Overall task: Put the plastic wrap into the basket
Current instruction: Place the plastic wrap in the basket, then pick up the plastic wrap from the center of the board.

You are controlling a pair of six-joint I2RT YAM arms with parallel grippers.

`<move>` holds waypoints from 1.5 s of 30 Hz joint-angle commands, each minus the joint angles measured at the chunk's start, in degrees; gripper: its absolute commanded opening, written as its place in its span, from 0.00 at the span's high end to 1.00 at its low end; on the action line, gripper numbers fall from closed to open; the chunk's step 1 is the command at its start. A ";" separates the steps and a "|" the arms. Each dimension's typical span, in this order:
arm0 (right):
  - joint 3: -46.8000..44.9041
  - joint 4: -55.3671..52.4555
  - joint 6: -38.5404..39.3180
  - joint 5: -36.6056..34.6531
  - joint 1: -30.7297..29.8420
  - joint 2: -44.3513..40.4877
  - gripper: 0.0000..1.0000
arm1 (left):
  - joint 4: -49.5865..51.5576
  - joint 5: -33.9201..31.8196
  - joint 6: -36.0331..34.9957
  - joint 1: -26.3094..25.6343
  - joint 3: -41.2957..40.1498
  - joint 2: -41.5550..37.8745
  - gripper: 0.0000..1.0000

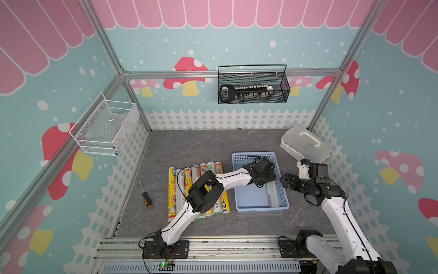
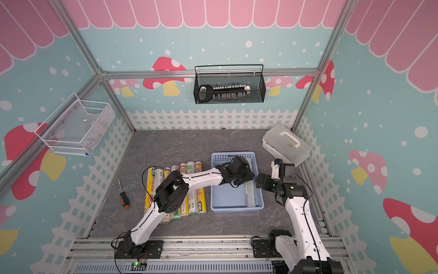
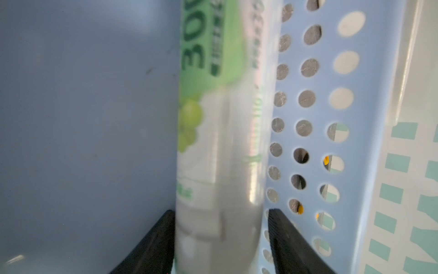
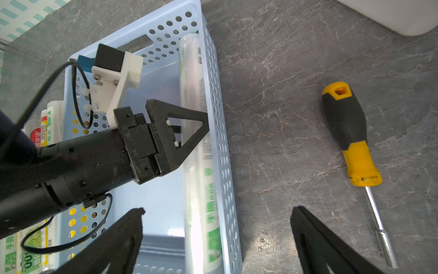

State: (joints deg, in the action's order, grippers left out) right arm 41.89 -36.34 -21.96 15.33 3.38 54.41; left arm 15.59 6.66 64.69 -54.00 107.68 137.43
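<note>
my left gripper (image 3: pixel 221 211) is down inside the basket (image 1: pixel 253 199), jaws standing either side of a white-green roll of plastic wrap (image 4: pixel 194 95). a sliver of blue shows past one finger, so i read them as parted, not pinching.

that roll lies flat on the basket's floor, lengthwise, snug against the perforated wall on my right arm's side. the rest of the floor is bare. the other rolls (image 1: pixel 172 189) lie in a row on the bench just beside the basket's opposite wall, partly under my left arm. my right gripper (image 1: pixel 288 181) hangs spread wide and empty just outside the wall the roll leans on. a screwdriver (image 1: pixel 146 198) lies toward the bench's left edge, apart from the row, and is not mine to move.

i judge this to be the release of one roll, with most of the job left. next i should rise straight up clear of the rim without dragging the roll. then i swing over the row, take the nearest roll at mid-length and lay it beside this one.
</note>
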 commanded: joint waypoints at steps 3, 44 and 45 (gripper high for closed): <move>-0.76 0.74 -0.02 1.10 0.23 0.26 0.00 | -1.86 2.16 0.77 0.11 -1.11 -4.71 0.28; 18.33 9.94 -0.49 4.68 -34.70 21.87 0.12 | 17.85 -14.80 -24.10 20.76 -51.64 -56.21 0.44; 18.87 9.58 -0.30 3.05 -35.95 22.75 0.12 | 17.99 -14.47 -24.12 20.75 -51.88 -55.46 0.45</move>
State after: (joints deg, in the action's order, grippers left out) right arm 58.57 -24.43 -23.11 24.18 -29.98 75.61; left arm 29.30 -5.89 39.62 -33.23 56.77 80.40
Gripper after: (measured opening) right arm 0.878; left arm 0.553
